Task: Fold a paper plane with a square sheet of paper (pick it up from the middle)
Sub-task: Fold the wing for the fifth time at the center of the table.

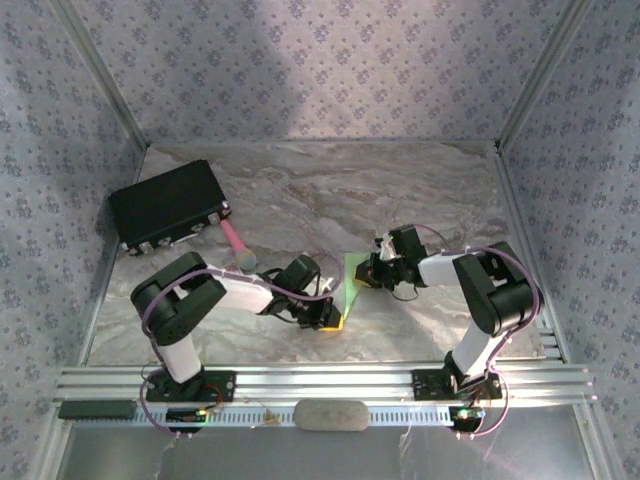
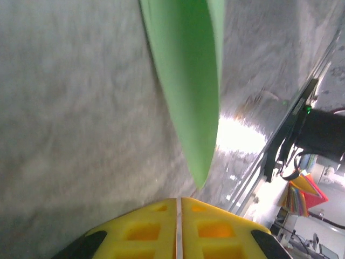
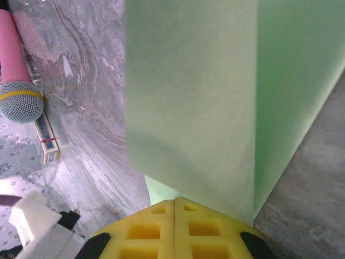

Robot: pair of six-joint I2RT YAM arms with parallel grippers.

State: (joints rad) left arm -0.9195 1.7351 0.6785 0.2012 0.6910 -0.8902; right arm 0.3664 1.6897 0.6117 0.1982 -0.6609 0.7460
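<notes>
Folded square sheet of paper [image 1: 352,280] low over table [image 1: 300,190], toward 6 o'clock. At its 2 o'clock right gripper [image 3: 176,208] clamps closed on fold, steadying sheet for next crease. At 7 o'clock left gripper [image 2: 178,208]: jaws together, empty, paper tip just beyond, probably poised to pinch.

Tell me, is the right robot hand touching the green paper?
Touching. In the right wrist view the green paper runs straight down into the closed yellow tips of the right gripper, with no gap.
</notes>
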